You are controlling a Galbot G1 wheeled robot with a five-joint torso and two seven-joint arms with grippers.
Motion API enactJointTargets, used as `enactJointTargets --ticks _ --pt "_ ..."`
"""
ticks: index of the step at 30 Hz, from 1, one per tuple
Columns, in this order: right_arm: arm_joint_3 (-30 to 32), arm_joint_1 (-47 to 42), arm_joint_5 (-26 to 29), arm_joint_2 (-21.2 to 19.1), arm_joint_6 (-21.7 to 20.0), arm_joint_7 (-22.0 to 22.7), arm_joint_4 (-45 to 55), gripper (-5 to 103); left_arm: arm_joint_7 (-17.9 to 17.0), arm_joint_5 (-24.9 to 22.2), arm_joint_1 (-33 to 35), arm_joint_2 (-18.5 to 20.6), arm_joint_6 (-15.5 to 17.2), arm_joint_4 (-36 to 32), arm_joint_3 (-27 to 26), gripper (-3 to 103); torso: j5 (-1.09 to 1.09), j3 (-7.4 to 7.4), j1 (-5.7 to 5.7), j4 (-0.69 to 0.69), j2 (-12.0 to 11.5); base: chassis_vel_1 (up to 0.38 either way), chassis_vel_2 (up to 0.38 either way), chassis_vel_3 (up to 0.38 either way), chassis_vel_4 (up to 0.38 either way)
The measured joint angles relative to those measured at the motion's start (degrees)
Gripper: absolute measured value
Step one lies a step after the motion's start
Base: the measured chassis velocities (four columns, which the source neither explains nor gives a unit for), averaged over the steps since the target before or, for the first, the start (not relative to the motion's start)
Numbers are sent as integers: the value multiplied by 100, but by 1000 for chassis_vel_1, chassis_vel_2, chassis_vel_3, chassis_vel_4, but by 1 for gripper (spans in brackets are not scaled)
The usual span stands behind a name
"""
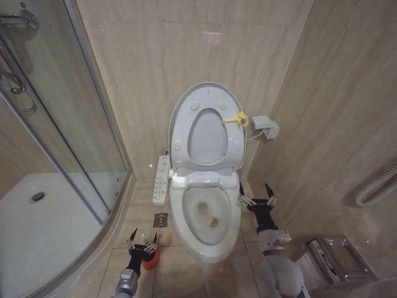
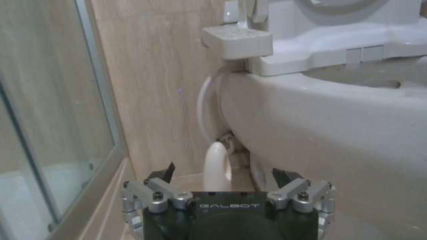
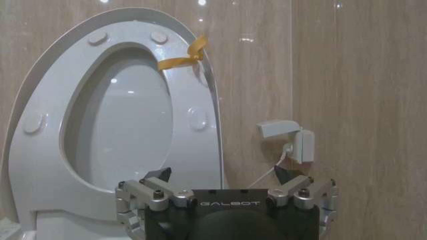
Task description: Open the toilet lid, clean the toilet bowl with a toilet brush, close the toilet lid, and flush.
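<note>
The toilet lid point(image 1: 208, 139) stands raised against the wall, its yellow tag point(image 1: 236, 118) at the rim, and the ring seat point(image 1: 182, 127) is raised against it. Below, the toilet bowl point(image 1: 205, 248) lies uncovered, with the button panel point(image 1: 161, 180) at its left side. The toilet brush point(image 1: 144, 238) stands in its red holder point(image 1: 151, 261) on the floor left of the bowl. My left gripper point(image 1: 142, 239) is open, its fingers either side of the white handle point(image 2: 216, 167) without touching it. My right gripper point(image 1: 257, 196) hangs open beside the bowl's right rim, facing the raised lid point(image 3: 127, 130).
A glass shower enclosure point(image 1: 68, 130) closes off the left. A floor drain point(image 1: 160, 219) sits between the brush and the bowl. A white wall box point(image 1: 265, 127) with a cable hangs right of the lid. A metal container point(image 1: 335, 257) stands at the right wall.
</note>
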Motion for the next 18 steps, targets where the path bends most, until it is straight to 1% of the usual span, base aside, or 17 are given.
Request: enactJointTargets --ticks 9,10,16,17,18 --pt "0 0 0 0 0 0 0 100 33 28 43 -13 -104 189 -38 98 0 0 0 1 0 0 0 0 0" --pt "0 0 0 0 0 0 0 100 33 60 42 -16 -136 227 -62 94 0 0 0 1 0 0 0 0 0" --pt "0 0 0 0 0 0 0 100 130 147 -12 -51 -254 315 -127 94 0 0 0 1 0 0 0 0 0" --pt "0 0 0 0 0 0 0 100 162 152 -29 -56 -280 329 -134 72 0 0 0 1 0 0 0 0 0" --pt "0 0 0 0 0 0 0 100 198 158 -50 -61 -317 354 -143 72 0 0 0 0 0 0 0 0 0"
